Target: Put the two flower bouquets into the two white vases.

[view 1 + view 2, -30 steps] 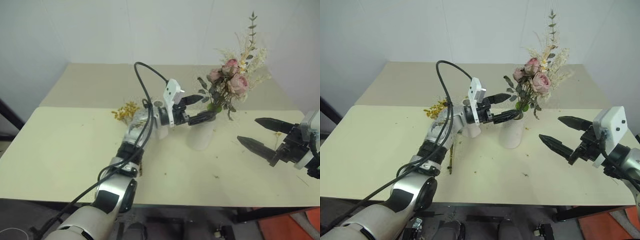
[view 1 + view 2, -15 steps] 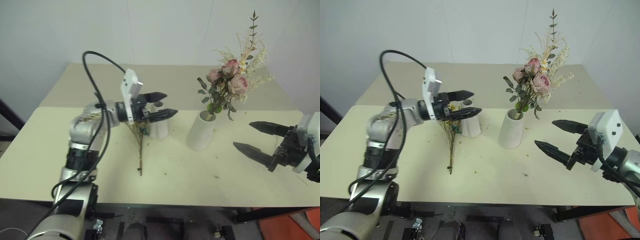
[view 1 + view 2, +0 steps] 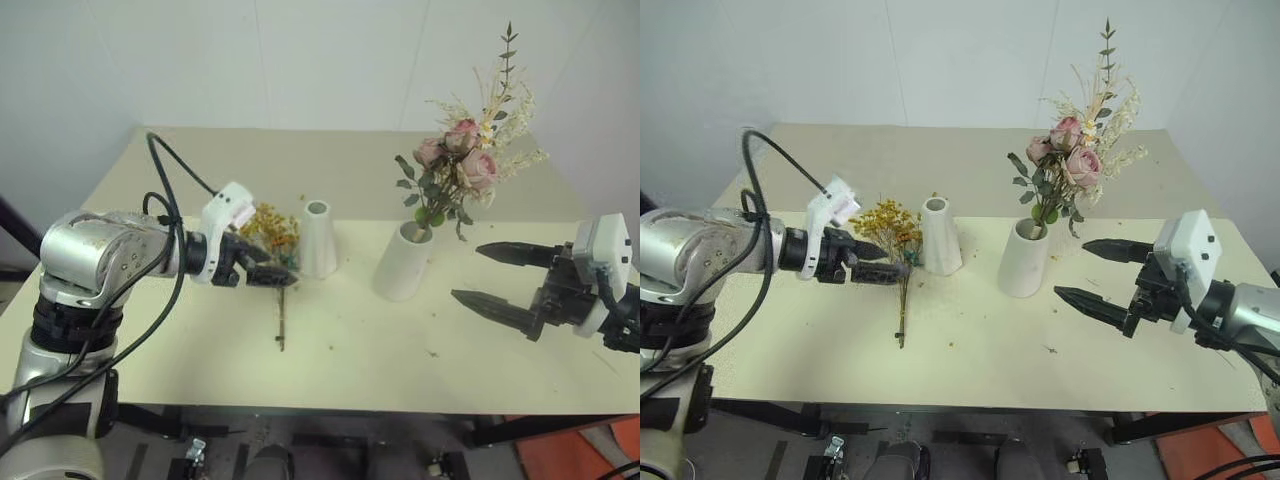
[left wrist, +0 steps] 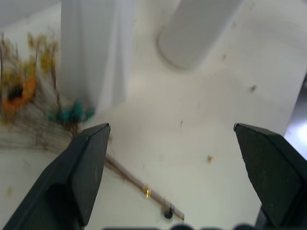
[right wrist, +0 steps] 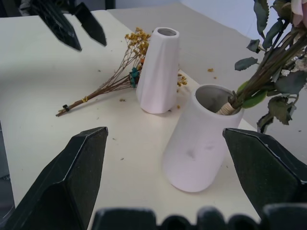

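Currently the slim tapered matte white cone vase (image 3: 940,236) stands upright on the pale cream desk (image 3: 790,330), mouth empty; it serves as landmark; just to its right stands the stouter white vase with a broad round mouth (image 3: 1024,258), holding the bouquet of pink roses, green leaves and pale dried sprigs (image 3: 1072,160), stems leaning on the rim; just left of the cone vase lies the bouquet of tiny yellow-orange blossoms on thin brown stems (image 3: 896,250), flat on the desk, blossoms beside the vase's base, stems trailing toward the near edge; left end effector (image 3: 890,263) sits left of the cone vase, over the blossoms, fingers spread wide, gripping nothing; right end effector (image 3: 1080,270) is well right of the cone vase, beyond the stout vase, fingers apart, empty.
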Controlling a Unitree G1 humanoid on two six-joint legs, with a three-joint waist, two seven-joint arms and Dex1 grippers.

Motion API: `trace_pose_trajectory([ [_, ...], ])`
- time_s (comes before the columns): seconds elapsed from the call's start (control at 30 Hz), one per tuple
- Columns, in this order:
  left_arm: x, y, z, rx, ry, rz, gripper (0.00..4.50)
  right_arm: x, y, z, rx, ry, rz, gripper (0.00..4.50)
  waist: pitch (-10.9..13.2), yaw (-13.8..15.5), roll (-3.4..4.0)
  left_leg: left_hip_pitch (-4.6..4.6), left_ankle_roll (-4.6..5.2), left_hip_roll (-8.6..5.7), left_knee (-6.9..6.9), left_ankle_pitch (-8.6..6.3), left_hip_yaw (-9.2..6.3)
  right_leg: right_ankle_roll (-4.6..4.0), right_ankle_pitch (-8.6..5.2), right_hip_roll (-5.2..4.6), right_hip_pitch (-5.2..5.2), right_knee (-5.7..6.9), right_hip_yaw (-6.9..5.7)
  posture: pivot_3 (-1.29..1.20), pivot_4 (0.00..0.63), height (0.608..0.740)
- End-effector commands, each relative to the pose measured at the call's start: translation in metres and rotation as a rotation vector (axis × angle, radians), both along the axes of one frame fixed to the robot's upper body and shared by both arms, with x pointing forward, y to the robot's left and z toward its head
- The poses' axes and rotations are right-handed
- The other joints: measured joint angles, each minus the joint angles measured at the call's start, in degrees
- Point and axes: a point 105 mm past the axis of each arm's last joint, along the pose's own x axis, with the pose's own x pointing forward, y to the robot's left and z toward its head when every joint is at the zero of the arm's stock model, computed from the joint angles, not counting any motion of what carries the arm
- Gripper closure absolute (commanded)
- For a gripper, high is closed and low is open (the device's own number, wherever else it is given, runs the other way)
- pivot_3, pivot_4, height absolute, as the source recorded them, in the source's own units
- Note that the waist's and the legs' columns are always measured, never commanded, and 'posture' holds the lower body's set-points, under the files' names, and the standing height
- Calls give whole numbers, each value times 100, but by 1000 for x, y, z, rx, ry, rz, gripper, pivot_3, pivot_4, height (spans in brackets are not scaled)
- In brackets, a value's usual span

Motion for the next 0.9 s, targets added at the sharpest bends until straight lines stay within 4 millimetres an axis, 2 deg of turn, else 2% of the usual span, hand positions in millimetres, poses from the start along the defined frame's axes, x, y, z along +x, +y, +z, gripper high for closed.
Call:
trace_pose_trajectory([
  [0.03, 4, 3, -17, 141, 56, 75, 7, 1, 2, 8, -15, -31, 16, 0, 0, 3, 1, -1, 0, -1, 0, 0, 0, 0, 0, -1, 0, 0, 0, 0, 150, 740],
  [0.17, 10, 1, -29, 169, 100, 116, 7, 1, 1, 9, -15, -31, 18, 0, 0, 1, 0, -4, 0, 1, -1, 0, -1, 0, 0, 0, -5, 1, 0, 0, 150, 740],
  [0.37, 17, -12, -53, 208, 163, 164, 7, 1, 2, 10, -11, -33, 22, 0, 0, 4, 0, -3, 0, 0, 0, 0, -1, 0, 0, -2, -4, 2, 1, 0, 150, 740],
  [0.6, 23, -25, -66, 218, 189, 226, 7, 0, 3, 10, -8, -35, 22, 0, 0, 7, 0, -5, 0, -3, 0, 0, -4, -1, 1, -5, -6, 3, 1, 0, 150, 740],
  [0.87, 30, -25, -82, 278, 206, 330, 7, -2, 5, 9, -4, -25, 33, 0, -6, 9, 7, 7, 0, -6, 0, 0, -4, -1, 1, -6, 2, 7, 2, 0, 150, 740],
  [0.9, 31, -25, -82, 287, 203, 342, 185, -3, 4, 9, -4, -21, 35, 0, -10, 9, 11, 9, 0, -6, 0, 0, -4, -1, 1, -6, 4, 7, 2, 0, 150, 740],
])
